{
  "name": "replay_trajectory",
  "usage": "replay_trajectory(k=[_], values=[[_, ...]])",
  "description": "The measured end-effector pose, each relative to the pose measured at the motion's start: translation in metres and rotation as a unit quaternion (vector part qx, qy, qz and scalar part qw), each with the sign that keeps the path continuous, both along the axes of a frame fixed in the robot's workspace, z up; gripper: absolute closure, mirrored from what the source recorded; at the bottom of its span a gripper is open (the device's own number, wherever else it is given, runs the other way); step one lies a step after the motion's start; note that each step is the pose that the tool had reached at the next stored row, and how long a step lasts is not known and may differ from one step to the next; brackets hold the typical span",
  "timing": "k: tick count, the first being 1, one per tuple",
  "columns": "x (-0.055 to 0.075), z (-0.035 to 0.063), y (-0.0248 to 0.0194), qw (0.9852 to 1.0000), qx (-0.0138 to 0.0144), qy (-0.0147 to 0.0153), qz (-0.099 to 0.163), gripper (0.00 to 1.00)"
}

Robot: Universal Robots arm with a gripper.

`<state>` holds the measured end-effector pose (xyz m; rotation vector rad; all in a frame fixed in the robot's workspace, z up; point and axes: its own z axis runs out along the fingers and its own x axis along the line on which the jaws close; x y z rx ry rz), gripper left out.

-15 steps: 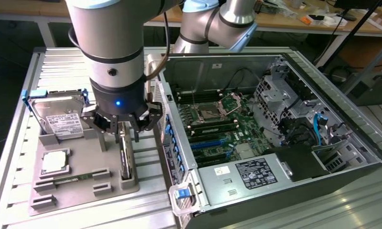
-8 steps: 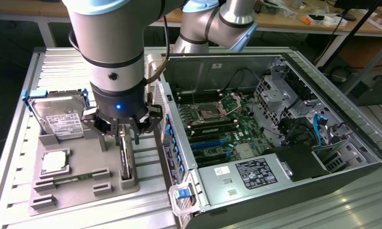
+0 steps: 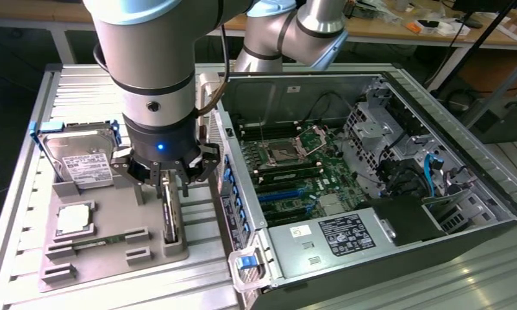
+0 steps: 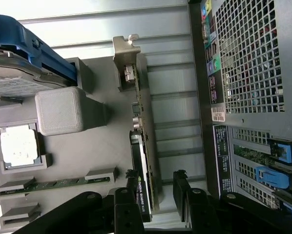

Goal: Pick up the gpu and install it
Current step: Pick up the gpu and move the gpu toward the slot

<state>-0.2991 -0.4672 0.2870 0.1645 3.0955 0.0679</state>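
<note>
The gpu [image 4: 145,151] stands on its edge in a slot of the grey holder tray [image 4: 107,141], its silver bracket [image 4: 126,53] at the far end and its black face turned toward the tray's middle. My gripper [image 4: 156,183] is open and hangs low over the card, with one finger on each side. One finger [image 4: 132,181] sits close against the black face, while the other [image 4: 180,181] is a small gap away from the green board side. In the exterior view the gripper [image 3: 170,181] is directly above the gpu [image 3: 170,219].
The open computer case [image 3: 362,181] with its motherboard [image 3: 297,174] lies just to the exterior view's right of the tray. On the tray are a silver hard drive [image 3: 79,158], a square processor [image 3: 73,219] and a narrow memory stick [image 3: 99,243]. The case's rear panel [image 4: 248,97] is close beside the gripper.
</note>
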Motion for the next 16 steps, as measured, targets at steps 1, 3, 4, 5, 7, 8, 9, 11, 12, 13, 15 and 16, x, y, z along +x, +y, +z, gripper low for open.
replay_trajectory(k=[1,3,4,5,7,8,9,11,12,13,15,16], values=[[0.0,0.0,0.0,1.0,0.0,0.0,0.0,0.58],[0.0,0.0,0.0,1.0,0.0,0.0,0.0,0.58],[0.0,0.0,0.0,1.0,0.0,0.0,0.0,0.58],[0.0,0.0,0.0,1.0,0.0,0.0,0.0,0.58],[0.0,-0.0002,-0.0002,1.0,0.0001,-0.0001,0.0,0.58],[0.0001,-0.0004,-0.0007,1.0,0.0001,-0.0001,0.0,0.58],[0.0001,-0.0006,-0.0012,1.0,0.0001,-0.0001,0.0,0.58],[0.0001,-0.0023,-0.0024,1.0,0.0001,-0.0002,0.0,0.58],[0.0,-0.0031,-0.0029,1.0,0.0001,-0.0003,0.0,0.58],[0.0,-0.0043,-0.0033,1.0,0.0,-0.0005,0.0,0.58],[-0.0003,-0.0069,-0.0033,1.0,0.0,-0.0011,0.0,0.58],[-0.0011,-0.0084,-0.0033,1.0,0.0,-0.0013,0.0,0.58]])
